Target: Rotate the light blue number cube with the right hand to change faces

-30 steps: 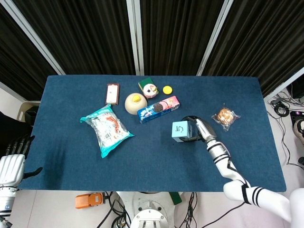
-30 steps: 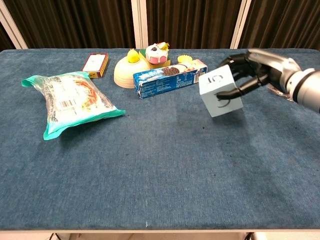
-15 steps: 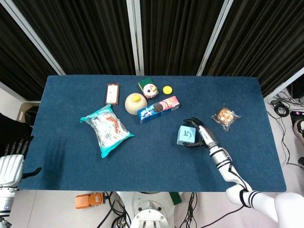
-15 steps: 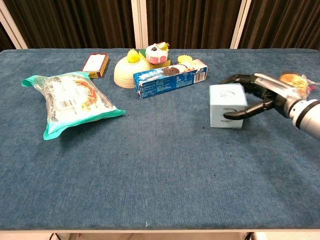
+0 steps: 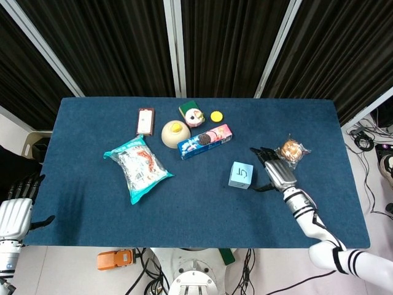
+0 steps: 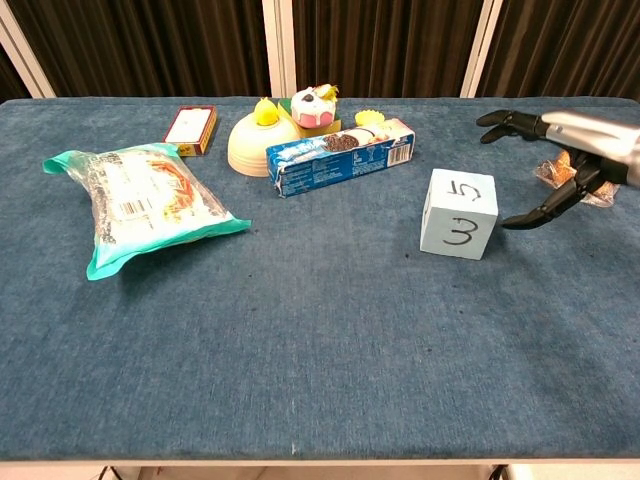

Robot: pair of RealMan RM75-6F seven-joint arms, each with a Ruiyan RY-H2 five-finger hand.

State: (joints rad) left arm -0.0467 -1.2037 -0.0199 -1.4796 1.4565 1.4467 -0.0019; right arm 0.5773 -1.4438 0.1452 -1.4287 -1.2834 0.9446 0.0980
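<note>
Light blue number cube [image 5: 241, 175], 5 up

Bright, even light; soft, faint shadows

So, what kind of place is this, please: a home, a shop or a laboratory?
Probably a robot test laboratory. A table with dark blue cloth stands before black curtains, loose cables lie on the floor, and assorted snacks surround a light blue number cube beside the open right hand.
</note>
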